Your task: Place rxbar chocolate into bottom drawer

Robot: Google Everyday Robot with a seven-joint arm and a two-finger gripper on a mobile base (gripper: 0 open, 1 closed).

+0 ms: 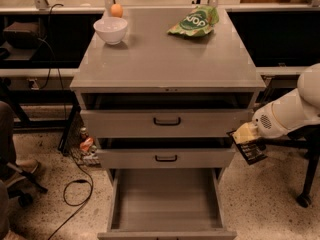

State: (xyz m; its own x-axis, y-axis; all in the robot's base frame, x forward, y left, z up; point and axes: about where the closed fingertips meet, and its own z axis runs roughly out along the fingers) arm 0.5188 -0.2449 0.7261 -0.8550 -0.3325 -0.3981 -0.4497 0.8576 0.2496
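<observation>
The rxbar chocolate (250, 150) is a flat black-wrapped bar held in my gripper (246, 136) at the right of the grey cabinet, level with the middle drawer. The gripper's pale fingers (244, 132) are shut on the bar's upper end and the bar hangs down, tilted. The white arm (290, 114) reaches in from the right edge. The bottom drawer (165, 199) is pulled out at the lower middle, its wide grey floor bare. The bar is to the right of and above the drawer, outside it.
The top drawer (167, 122) and middle drawer (166, 158) with black handles are slightly ajar. On the cabinet top (165, 59) sit a white bowl (110, 30), an orange (116, 10) and a green snack bag (195, 21). A black cable (75, 184) lies on the floor left.
</observation>
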